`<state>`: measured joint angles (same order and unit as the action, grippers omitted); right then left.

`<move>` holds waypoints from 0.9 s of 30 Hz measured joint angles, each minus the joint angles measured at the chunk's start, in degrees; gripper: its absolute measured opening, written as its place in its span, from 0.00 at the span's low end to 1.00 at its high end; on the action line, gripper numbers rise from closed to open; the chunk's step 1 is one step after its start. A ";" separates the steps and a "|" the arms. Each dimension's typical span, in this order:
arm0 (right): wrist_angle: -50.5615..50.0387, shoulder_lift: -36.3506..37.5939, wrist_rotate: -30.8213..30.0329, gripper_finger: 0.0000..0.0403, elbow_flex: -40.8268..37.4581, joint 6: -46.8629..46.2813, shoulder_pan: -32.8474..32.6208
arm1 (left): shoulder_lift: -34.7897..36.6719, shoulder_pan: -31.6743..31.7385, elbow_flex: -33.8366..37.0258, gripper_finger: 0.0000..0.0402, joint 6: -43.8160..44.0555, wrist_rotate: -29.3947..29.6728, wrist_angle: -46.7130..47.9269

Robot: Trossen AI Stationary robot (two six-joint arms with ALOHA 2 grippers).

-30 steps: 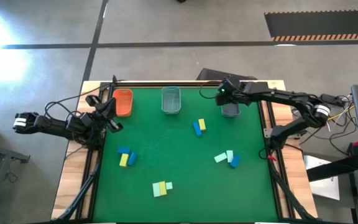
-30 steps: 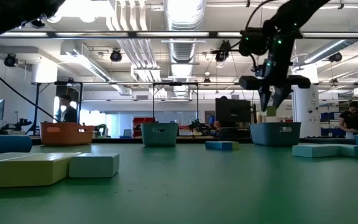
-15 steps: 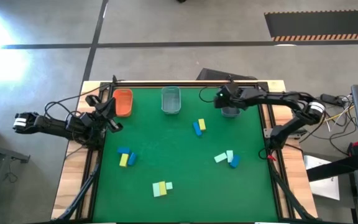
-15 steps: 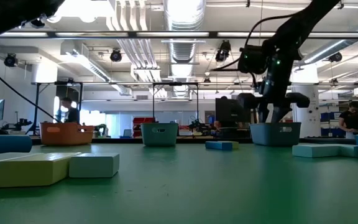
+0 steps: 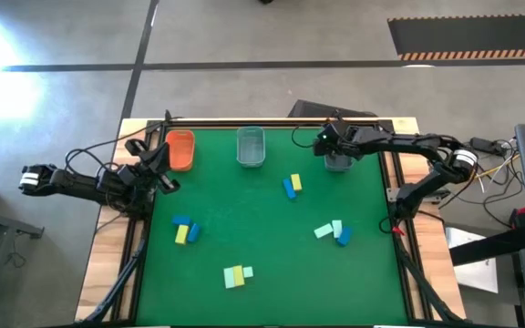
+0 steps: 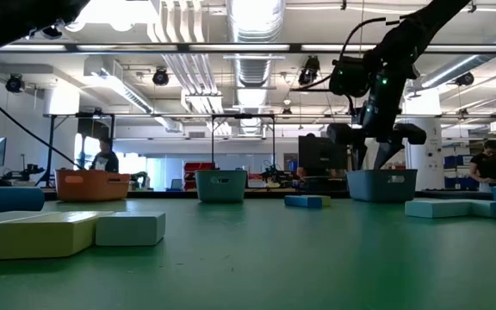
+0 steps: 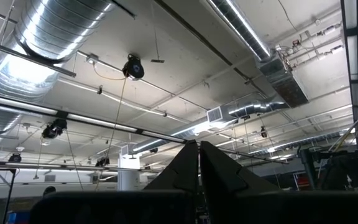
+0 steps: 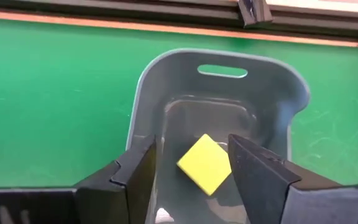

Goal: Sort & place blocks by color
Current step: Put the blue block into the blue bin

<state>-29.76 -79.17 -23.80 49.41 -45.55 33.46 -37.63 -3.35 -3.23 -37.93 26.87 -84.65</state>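
Note:
My right gripper (image 8: pixel 192 147) hangs open over the grey bin (image 5: pixel 337 162) at the table's far right, fingers slanting down into it. A yellow block (image 8: pixel 205 163) shows inside the bin between the fingers, turned cornerwise; I cannot tell whether it rests on the bin's floor. Other blocks lie on the green mat: a blue and yellow pair (image 5: pixel 291 185), a mint and blue group (image 5: pixel 333 231), a blue and yellow group (image 5: pixel 185 230), a yellow and mint group (image 5: pixel 236 274). My left gripper (image 7: pixel 199 149) is shut, pointing up at the table's left edge.
An orange bin (image 5: pixel 181 149) and a clear bin (image 5: pixel 251 146) stand along the far edge, left of the grey bin (image 6: pixel 382 184). The mat's middle lies bare between the block groups. In the low view, people show in the room behind the table.
My right gripper has sunk toward the grey bin and shifted slightly toward the table's left, and its fingers have spread apart. The left arm has kept still.

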 joint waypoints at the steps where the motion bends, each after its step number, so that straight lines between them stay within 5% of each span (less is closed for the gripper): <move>1: -0.06 0.80 0.12 0.45 0.00 0.20 -0.23 | -0.09 0.02 0.06 0.00 0.00 0.00 0.00; 7: 0.06 7.34 0.16 0.42 0.00 4.42 -4.12 | -1.60 0.00 0.29 0.00 1.00 0.00 0.16; 17: 9.78 14.72 -0.69 0.39 -0.31 19.80 -16.85 | -9.33 0.00 -2.09 0.00 16.16 1.71 1.12; 24: 20.67 16.10 -0.22 0.39 -0.31 33.44 -22.21 | -18.70 0.00 -5.43 0.00 38.25 13.92 13.60; 27: 23.70 16.21 -0.14 0.40 -0.33 38.16 -23.02 | -21.18 0.02 -9.25 0.00 47.74 14.25 22.50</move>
<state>-6.06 -62.96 -23.94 49.08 -7.38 10.44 -58.81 -3.33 -12.48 9.80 41.12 -62.15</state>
